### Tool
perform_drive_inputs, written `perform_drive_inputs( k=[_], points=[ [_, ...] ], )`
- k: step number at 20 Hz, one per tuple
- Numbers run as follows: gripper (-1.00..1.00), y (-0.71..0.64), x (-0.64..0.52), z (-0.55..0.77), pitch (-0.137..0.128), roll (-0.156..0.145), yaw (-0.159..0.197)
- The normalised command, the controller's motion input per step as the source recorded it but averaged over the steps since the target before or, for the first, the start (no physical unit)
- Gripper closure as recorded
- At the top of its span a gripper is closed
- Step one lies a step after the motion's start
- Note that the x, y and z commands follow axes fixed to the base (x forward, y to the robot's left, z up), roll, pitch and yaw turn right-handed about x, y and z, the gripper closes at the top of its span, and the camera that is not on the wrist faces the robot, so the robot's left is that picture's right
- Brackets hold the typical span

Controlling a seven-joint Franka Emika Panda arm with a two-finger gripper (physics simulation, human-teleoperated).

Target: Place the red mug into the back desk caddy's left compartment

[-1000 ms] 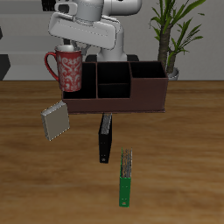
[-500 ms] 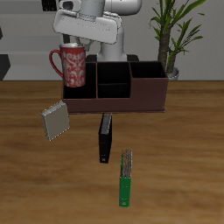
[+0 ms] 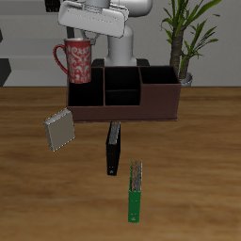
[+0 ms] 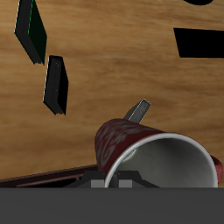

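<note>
Red mug [image 3: 77, 61] is up in the air, clamped at its rim by the gripper [image 3: 79, 40], so the jaws are closed down onto the rim wall and nothing else. In the wrist view you look right down past the fingers into the pale grey inside of the mug [image 4: 171, 164], which fills a lot of that shot; the fingertips themselves are mostly hidden, so I'm going by the hang of the mug for the grip. It's upright, handle pointing away from the caddy, and it sits clear above the table [image 3: 188, 179] with no contact anywhere below. Just underneath and a touch to the side is the back desk caddy [image 3: 122, 99], the long maroon-brown box, and the mug hangs roughly over the left compartment [image 3: 85, 92], the square undivided end section. So my read: pick and lift are done, carry is almost done, what's left is lining it up dead centre over that end pocket, lowering it in and letting go. That section looks only a bit wider than the mug, so the handle could catch on the wall. Farther out toward the front edge: a small grey book-ish thing [image 3: 58, 129], a black box [image 3: 113, 148] and a green book [image 3: 136, 193], only the green book well apart from the caddy. Potted plant [image 3: 184, 38] stands behind the caddy's other end.
</note>
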Motion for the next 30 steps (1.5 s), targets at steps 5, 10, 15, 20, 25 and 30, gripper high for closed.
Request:
perform_drive_inputs(
  k=[5,10,15,20,25,30],
  points=[
    [1.0,0.0,-0.36,0.03,-0.011,0.008,0.011],
    [1.0,0.05,-0.37,0.0,-0.023,-0.006,0.032],
    [1.0,0.04,-0.3,-0.02,-0.005,0.002,0.017],
    [1.0,0.01,-0.2,-0.12,0.014,-0.009,-0.001],
    [1.0,-0.03,-0.04,-0.15,0.041,-0.022,-0.023],
    [1.0,-0.06,0.02,-0.26,0.055,-0.028,-0.022]
  ],
)
